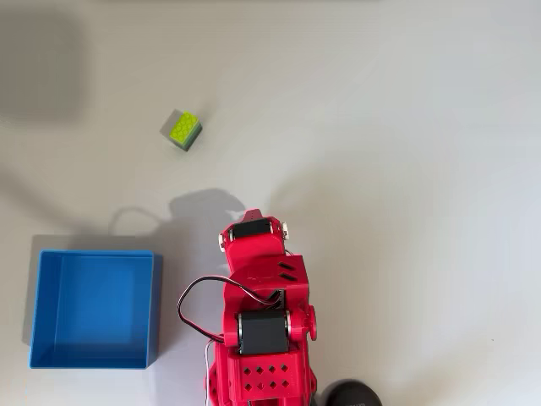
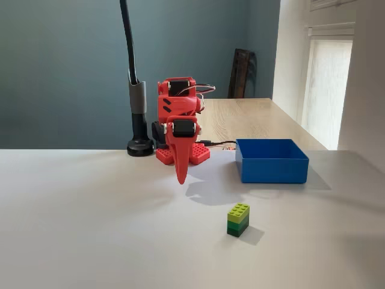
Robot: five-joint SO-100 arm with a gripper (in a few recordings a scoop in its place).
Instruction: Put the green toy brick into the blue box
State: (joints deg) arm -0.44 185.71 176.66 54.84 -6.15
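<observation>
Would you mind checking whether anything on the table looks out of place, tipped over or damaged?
Nothing stands out. The green toy brick sits upright on the table, studs up, turned slightly askew to the table edges. The blue box sits flat and empty, away from the brick. The gripper points down at the table, touching neither.

The counter is a plain white, matte surface. The brick sits directly on it in the overhead view, standing alone toward the upper left; in the fixed view the brick lies nearest the camera. The box rests flat on the counter at the lower left of the overhead view, well apart from the brick; in the fixed view the box sits right of the arm's red base. A black round stand foot stands just left of that base.
</observation>
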